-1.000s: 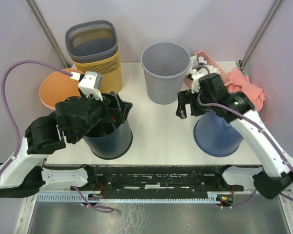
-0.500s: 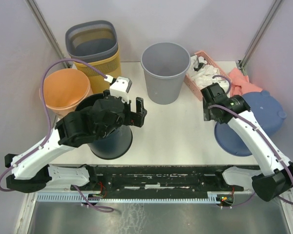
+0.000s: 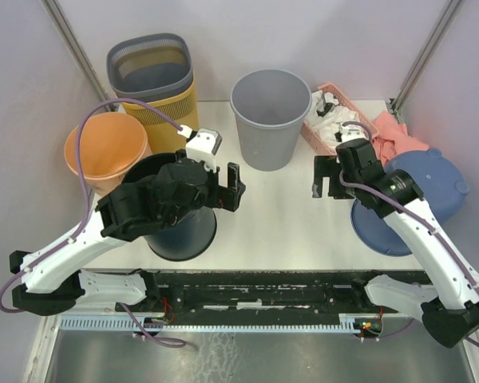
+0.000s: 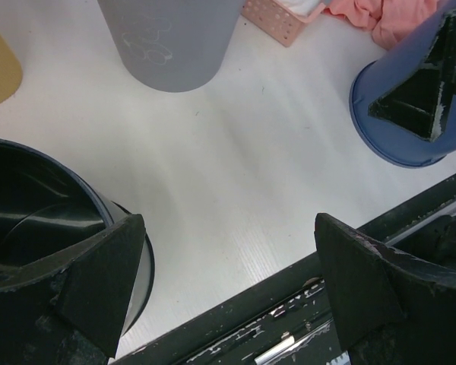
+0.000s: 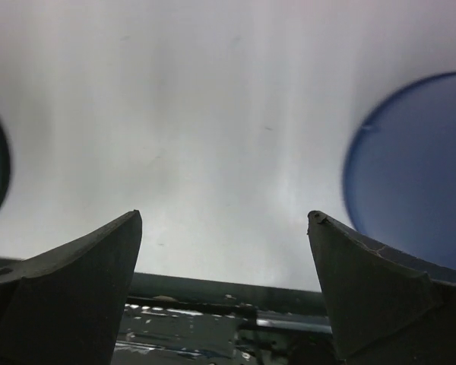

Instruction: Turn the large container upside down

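The blue bucket [image 3: 411,195] sits at the right of the tabletop [image 3: 279,215] with what looks like its flat base facing up, but the grey bin still stands upright. The left tool [image 3: 230,185] and right tool [image 3: 326,177] gape wide and hold nothing. Probably the right arm will next reach for the grey bin's rim.

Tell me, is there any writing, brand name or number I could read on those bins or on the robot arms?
No word, brand, number or sign can be read in any of the views.
Grey bin: faint white outline marks on its side, seen from the left wrist camera. They look more like a small drawing than letters and read as nothing.
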